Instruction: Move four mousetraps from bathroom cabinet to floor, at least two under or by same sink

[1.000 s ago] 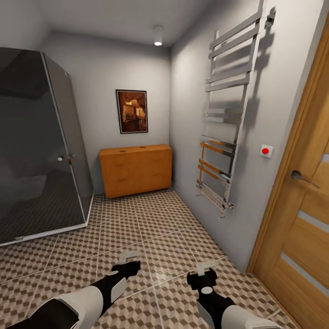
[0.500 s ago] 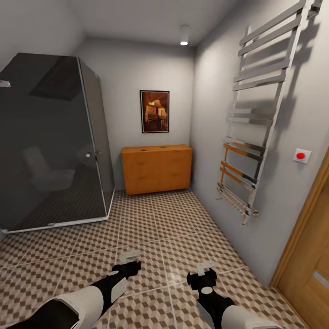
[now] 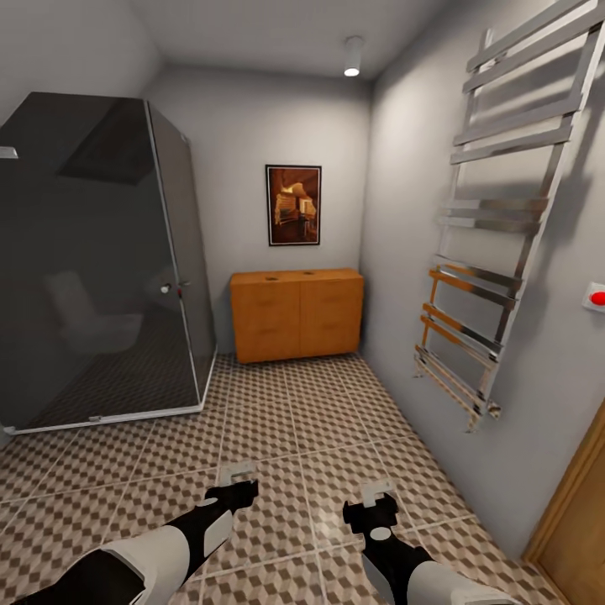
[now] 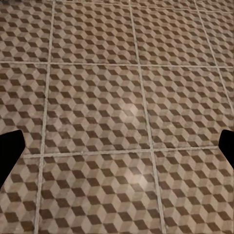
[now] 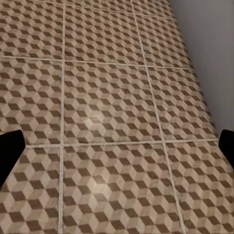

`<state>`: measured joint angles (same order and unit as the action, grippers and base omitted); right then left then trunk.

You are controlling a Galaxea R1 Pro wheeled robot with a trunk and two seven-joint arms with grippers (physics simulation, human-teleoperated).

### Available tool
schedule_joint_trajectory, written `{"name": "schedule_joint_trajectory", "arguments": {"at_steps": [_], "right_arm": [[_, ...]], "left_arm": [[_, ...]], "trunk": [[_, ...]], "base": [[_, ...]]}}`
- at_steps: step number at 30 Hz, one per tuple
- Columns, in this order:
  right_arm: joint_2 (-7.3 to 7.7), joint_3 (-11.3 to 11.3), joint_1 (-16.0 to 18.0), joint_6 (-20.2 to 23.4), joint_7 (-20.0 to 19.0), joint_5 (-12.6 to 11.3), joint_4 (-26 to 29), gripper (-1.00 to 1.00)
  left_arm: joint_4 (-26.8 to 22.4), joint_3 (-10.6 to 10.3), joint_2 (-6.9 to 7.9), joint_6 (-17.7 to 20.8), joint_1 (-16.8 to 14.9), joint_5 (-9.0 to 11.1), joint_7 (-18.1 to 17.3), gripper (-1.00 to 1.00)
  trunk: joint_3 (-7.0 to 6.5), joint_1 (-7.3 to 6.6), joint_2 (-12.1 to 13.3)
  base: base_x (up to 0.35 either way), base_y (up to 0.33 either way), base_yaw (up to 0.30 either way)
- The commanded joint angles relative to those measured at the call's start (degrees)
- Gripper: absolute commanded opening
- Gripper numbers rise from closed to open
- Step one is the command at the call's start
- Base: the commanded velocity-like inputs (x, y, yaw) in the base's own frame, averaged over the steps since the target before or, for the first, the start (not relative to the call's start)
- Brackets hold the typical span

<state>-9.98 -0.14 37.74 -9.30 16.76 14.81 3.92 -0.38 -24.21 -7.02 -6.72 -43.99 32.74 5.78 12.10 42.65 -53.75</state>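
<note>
Cabinet (image 3: pixel 297 313) stands far beyond both empty hands.

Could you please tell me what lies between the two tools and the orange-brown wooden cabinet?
In the head view, only bare cube-patterned tiled floor lies between the tools and the orange-brown wooden cabinet.

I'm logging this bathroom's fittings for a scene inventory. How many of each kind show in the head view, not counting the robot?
Shower cabin: 1
Cabinet: 1
Picture: 1
Towel rail: 1
Ceiling lamp: 1
Red wall button: 1
Door: 1
Total: 7
</note>
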Motion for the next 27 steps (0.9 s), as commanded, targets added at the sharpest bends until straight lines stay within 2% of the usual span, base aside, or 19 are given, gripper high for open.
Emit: {"name": "schedule_joint_trajectory", "arguments": {"at_steps": [1, 27], "right_arm": [[-0.01, -0.03, 0.06, -0.11, 0.25, 0.3, -0.09, 1.0], [-0.01, -0.03, 0.07, -0.27, 0.37, 0.75, -0.06, 1.0]], "left_arm": [[0.03, -0.49, -0.02, -0.14, -0.04, 0.39, 0.2, 1.0], [0.03, -0.49, 0.02, -0.14, -0.04, 0.4, 0.2, 1.0]], "trunk": [[0.08, 0.04, -0.05], [0.08, 0.04, -0.05]], "base": [[0.326, 0.0, 0.002], [0.328, 0.0, 0.0]]}}
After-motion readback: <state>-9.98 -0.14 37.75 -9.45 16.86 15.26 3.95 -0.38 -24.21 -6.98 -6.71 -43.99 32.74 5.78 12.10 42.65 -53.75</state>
